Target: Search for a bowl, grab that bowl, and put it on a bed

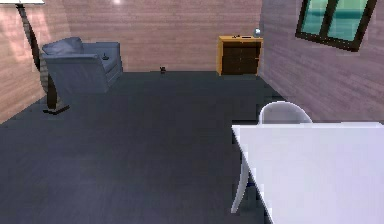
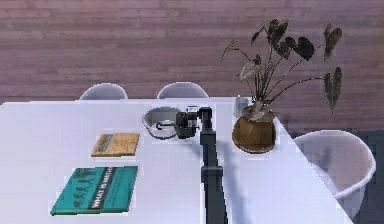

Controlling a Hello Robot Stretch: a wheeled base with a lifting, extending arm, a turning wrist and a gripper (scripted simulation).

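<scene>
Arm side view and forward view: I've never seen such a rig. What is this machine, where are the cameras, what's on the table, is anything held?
It is a wheeled robot with one extending arm. The forward view looks ahead from the robot at a room with an armchair and a wooden cabinet. The arm side view looks out sideways over a white table: the dark bar is the arm, ending in the tool. On the table: a tan book, a teal book, a grey bowl and a potted plant. The bowl stands right at the tool, so I cannot tell whether anything is held.
</scene>
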